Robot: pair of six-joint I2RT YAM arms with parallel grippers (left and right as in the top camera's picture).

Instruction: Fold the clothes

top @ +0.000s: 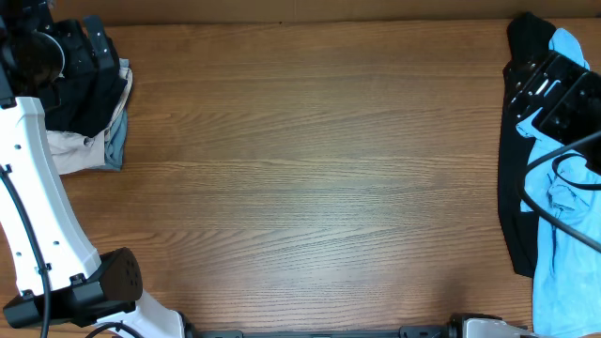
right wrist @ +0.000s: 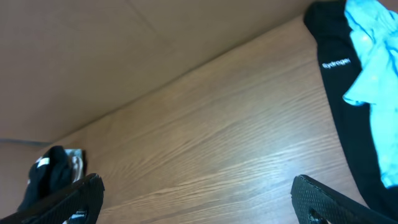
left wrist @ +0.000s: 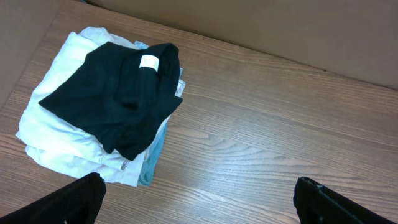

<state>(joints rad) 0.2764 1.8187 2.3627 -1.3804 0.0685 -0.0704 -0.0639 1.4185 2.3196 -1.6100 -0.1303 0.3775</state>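
Note:
The plain black T-shirt (left wrist: 118, 93) lies folded, white neck label up, on top of a stack of folded clothes at the table's far left corner. It also shows in the overhead view (top: 83, 99) and small in the right wrist view (right wrist: 50, 174). My left gripper (left wrist: 199, 196) is open and empty, hovering above bare table just beside the stack; in the overhead view it is at the top left (top: 92, 45). My right gripper (right wrist: 198, 196) is open and empty, at the right edge (top: 549, 89) over the unfolded pile.
Under the black T-shirt lie folded white (left wrist: 56, 134) and teal (left wrist: 155, 158) garments. At the right edge lie a black garment with white lettering (right wrist: 339, 93) (top: 512, 188) and a light-blue T-shirt (right wrist: 379, 68) (top: 563, 253). A brown wall borders the table's far side.

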